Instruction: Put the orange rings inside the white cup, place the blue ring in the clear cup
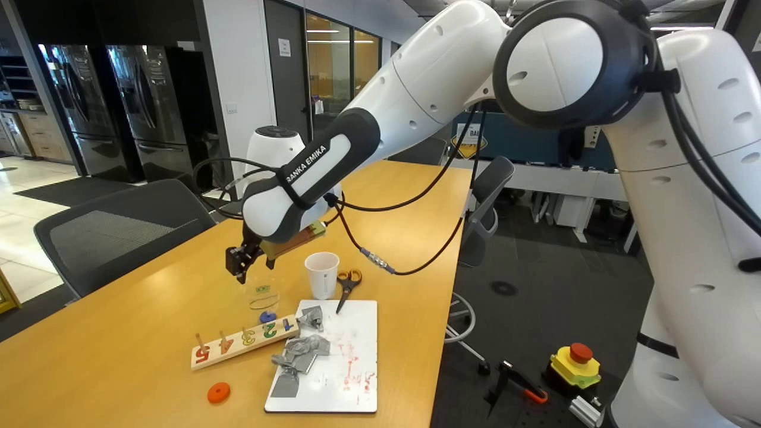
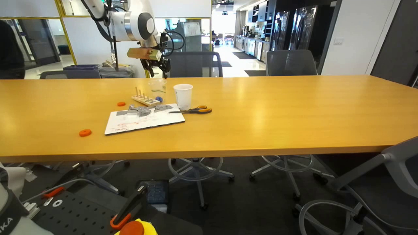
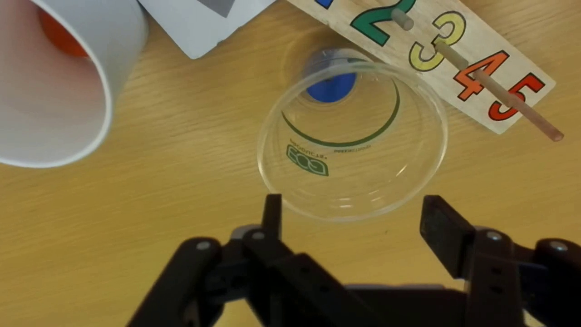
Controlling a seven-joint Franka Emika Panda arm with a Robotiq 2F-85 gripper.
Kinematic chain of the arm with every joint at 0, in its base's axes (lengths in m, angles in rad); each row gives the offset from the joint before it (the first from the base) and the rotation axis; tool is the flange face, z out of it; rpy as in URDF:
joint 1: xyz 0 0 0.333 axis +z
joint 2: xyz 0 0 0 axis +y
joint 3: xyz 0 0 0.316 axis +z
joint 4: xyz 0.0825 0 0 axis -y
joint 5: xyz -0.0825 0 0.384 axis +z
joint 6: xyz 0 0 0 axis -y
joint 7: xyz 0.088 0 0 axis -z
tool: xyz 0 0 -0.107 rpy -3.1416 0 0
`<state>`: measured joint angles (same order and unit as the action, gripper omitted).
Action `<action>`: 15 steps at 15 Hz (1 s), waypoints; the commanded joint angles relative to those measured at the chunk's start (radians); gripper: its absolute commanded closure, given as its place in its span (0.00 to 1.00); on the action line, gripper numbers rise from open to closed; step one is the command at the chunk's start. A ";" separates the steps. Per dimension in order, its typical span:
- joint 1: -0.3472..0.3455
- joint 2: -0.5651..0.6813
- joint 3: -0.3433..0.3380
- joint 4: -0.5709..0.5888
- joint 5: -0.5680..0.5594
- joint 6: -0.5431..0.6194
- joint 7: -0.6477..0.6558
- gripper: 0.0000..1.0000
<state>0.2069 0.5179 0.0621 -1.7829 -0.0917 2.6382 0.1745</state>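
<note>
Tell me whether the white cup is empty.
No, the wrist view shows a rounded orange piece inside the white cup, partly hidden by the rim.

- A white Franka Emika Panda arm (image 1: 440, 68) stands at the right of an exterior view, bending at its dark-ringed elbow (image 1: 553, 65) near the upper edge.
- From there the forearm (image 1: 404, 101) slants down to the left — "RANKA EMIKA" legible on its side.
- The wrist (image 1: 270, 214), white with dark trim, forms the low end of the slope.
- In an exterior view, the black gripper (image 2: 158, 75) hangs beneath the wrist, pointing downward.
- In the wrist view, two black fingers (image 3: 447, 238) extend from the bottom edge — spread well apart.
</note>
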 commanded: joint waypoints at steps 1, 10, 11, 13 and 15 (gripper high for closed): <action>0.010 0.005 0.002 0.039 0.004 -0.038 -0.014 0.00; 0.097 -0.023 0.067 0.018 -0.019 -0.139 -0.045 0.00; 0.113 -0.021 0.073 0.020 -0.022 -0.158 -0.038 0.00; 0.147 -0.017 0.090 0.027 -0.025 -0.204 -0.031 0.00; 0.174 -0.006 0.104 0.029 -0.028 -0.235 -0.031 0.00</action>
<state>0.3502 0.5088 0.1522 -1.7712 -0.1008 2.4571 0.1349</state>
